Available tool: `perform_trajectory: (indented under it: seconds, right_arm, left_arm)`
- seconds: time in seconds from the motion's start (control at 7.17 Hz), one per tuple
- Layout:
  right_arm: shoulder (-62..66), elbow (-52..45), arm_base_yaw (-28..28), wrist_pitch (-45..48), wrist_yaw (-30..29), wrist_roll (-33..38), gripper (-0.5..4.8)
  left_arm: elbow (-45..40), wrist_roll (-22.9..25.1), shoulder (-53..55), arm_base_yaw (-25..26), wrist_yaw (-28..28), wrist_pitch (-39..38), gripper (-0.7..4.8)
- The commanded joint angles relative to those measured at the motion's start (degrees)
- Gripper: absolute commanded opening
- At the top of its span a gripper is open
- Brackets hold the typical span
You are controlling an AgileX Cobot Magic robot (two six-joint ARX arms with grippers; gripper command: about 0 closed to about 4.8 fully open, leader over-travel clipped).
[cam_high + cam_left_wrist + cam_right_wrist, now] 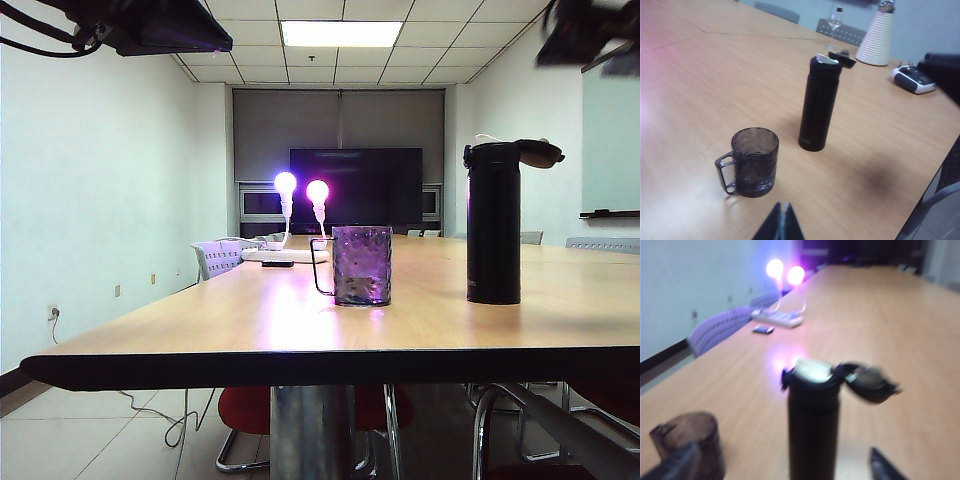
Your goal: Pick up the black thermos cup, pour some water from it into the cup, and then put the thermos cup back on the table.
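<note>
Conference table [200, 330]: black thermos cup [493, 225] upright, lid flipped, beside cup [361, 265]. Left gripper [781, 225] pressed together; right gripper [785, 467] spread short of thermos.

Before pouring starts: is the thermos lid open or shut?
Open: the black thermos cup stands upright with its flip lid hinged aside, exposing the pale spout.

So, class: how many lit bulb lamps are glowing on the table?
2. Both stand side by side at the table's far left end, behind the cup: the whiter lamp left, the pinker lamp right. None seems hidden.
</note>
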Motion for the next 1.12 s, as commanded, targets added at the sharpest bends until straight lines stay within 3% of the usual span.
perform_trajectory:
  seconds: [0.14,0.28,0.56,1.12]
  right_arm:
    - [12.13,0.22,3.91,12.04,5.14,0.07,4.79]
    - [20.92,1.99,6.01,18.51,11.19,0.07,4.79]
    - [32.59,11.89,6.36,19.43,11.76,0.04,4.79]
    - [43.08,22.27,6.36,19.02,11.78,0.02,4.79]
  left_arm:
    - [0.35,0.24,-0.17,0.04,-1.25,2.14,-0.06]
    - [0.35,0.28,-0.09,0.07,-1.25,2.03,-0.06]
    - [0.42,0.68,6.97,0.02,-0.7,2.16,-0.06]
    - [0.5,0.68,8.48,0.02,-2.69,2.43,-0.06]
